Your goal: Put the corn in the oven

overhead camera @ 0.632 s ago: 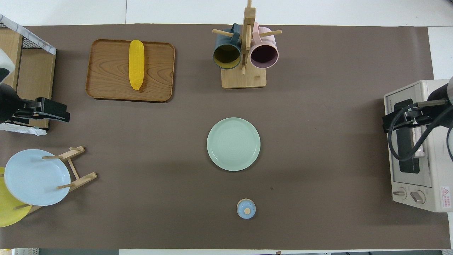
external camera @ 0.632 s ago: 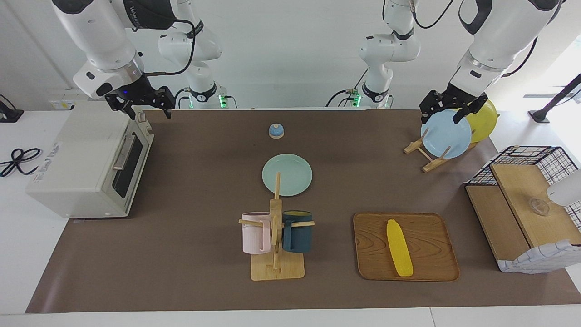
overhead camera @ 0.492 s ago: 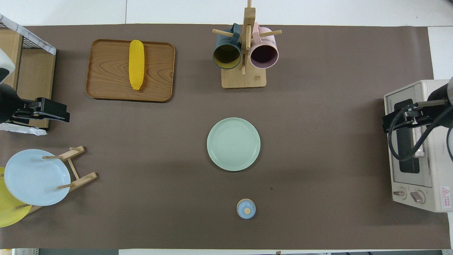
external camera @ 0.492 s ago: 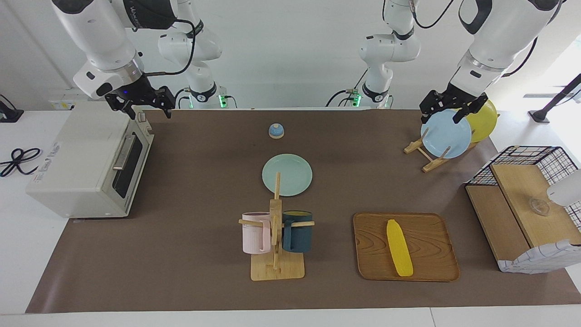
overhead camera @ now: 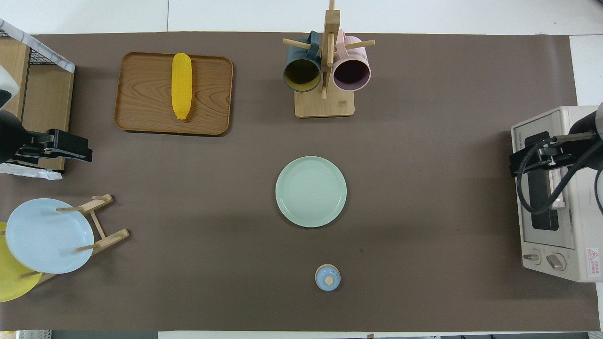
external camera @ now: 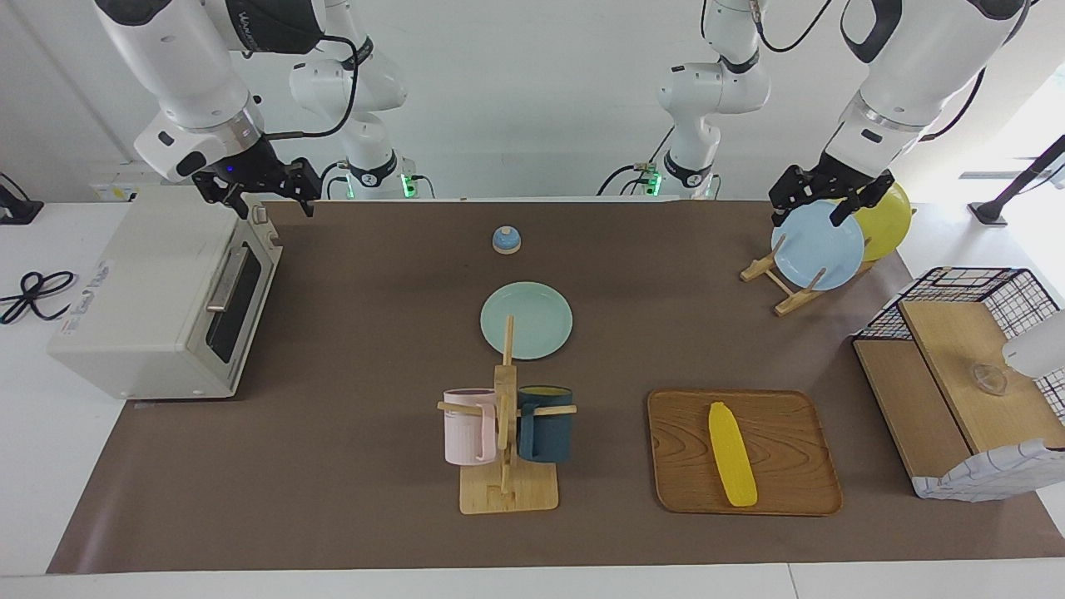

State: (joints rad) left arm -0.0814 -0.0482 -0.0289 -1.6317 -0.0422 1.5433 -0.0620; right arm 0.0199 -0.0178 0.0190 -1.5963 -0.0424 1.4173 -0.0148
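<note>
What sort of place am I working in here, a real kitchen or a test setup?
Most likely a lab tabletop staged as a kitchen: kitchenware such as a toaster oven, a mug tree and a corn on a wooden tray sits spread over a brown mat between two mounted robot arms.

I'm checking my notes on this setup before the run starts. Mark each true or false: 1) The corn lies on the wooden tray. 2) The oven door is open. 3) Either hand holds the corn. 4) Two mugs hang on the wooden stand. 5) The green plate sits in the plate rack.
1) True: the corn lies on the wooden tray.
2) False: the oven door is shut.
3) False: the left hand hangs near the plate rack, the right hand over the oven; both are open and empty.
4) True: a pink mug and a dark blue mug hang there.
5) False: the green plate lies flat on the mat.
</note>
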